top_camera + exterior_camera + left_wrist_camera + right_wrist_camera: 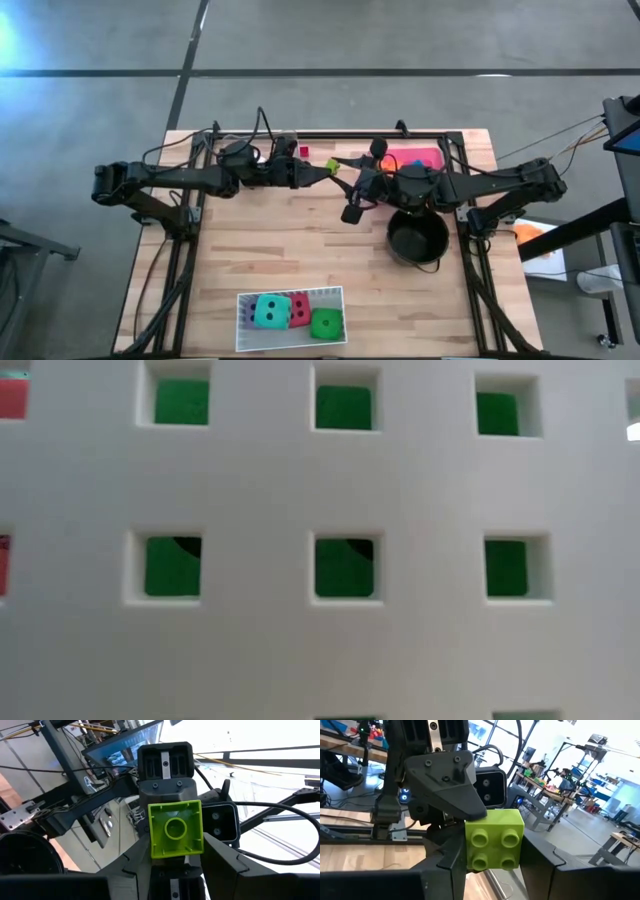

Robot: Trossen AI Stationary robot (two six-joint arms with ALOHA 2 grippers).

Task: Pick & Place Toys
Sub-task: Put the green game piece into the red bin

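Note:
A lime green plastic block (333, 163) hangs in the air above the far middle of the table, between my two grippers. My left gripper (326, 168) reaches it from the table's left and is shut on it. My right gripper (346, 173) reaches it from the table's right and is shut on it too. The left wrist view shows the block's hollow underside (176, 829). The right wrist view shows its studded top (492, 845). Several soft dice (290, 312) lie in a white basket (243, 300) at the near edge. My left gripper pinches the block between its two fingers by two opposite side walls (153, 845), coming level from the table's left. The block's hollow underside faces this gripper, and the block is clear of the table. My right gripper pinches the block's other two side walls (468, 851) between its two fingers, coming level from the table's right. In the left wrist view its fingers (165, 785) stand across mine. The studded top faces this gripper.
A black round pot (417, 238) stands below my right arm. A pink tray (415, 158) and a small red block (303, 151) sit by the far edge. A white holed wall (260, 490) fills the low view, green showing through its openings.

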